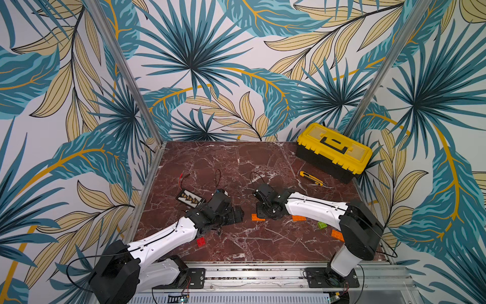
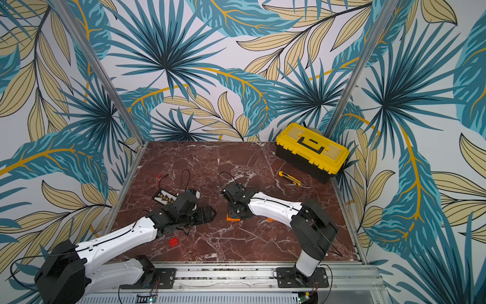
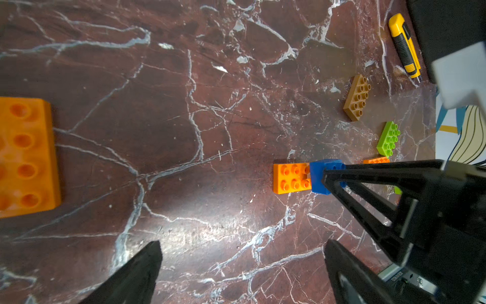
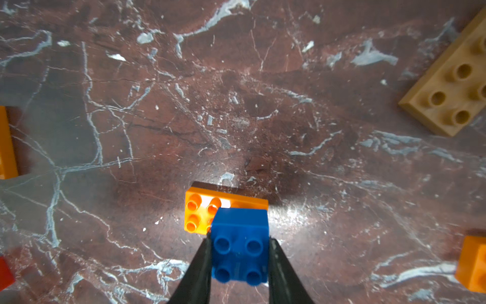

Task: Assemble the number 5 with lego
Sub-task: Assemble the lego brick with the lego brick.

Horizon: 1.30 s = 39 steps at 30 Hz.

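R gripper (image 4: 239, 238): clenched on blue brick (image 4: 239, 223), ctr of table (image 1: 263, 163), near half. Blue sits over one end of orange brick (image 4: 200, 210).
L gripper (image 3: 243, 244): released wide, nothing in it, just left of R, over marble.
Loose lego to R's right: tan brick (image 3: 357, 97), lime-green brick (image 3: 389, 138).
Red brick (image 1: 201, 241): near left, by L arm.
Utility knife (image 1: 311, 178): far right.

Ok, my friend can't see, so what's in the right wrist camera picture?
The right gripper clamps a small blue brick, held over one end of an orange brick on the red marble table. A tan brick, a red brick and two more orange bricks peek in at the picture's edges.
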Motion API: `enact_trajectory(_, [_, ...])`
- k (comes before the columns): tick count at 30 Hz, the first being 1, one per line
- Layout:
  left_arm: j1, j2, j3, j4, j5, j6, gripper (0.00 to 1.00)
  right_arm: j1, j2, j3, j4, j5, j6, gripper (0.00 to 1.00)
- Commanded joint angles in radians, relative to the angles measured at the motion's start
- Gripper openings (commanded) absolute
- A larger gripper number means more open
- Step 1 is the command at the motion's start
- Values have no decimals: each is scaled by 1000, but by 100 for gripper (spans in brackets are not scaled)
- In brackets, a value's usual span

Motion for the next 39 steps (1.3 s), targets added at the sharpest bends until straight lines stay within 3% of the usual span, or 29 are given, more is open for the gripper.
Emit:
enact_trajectory(1, [-2,1,39,13,-1,16,100,1,39,19,-11,-6,26,30])
enact_trajectory(9, [-2,-4,38,-1,-22,16,100,2,49,9,-51,33,37,29])
enact_trajectory(22, [-1,16,44,-22,-51,5,100,10,117,7,-82,-6,92,29])
enact_trajectory(39, [-2,1,41,-49,-69,-2,100,27,55,10,-99,29,127,28])
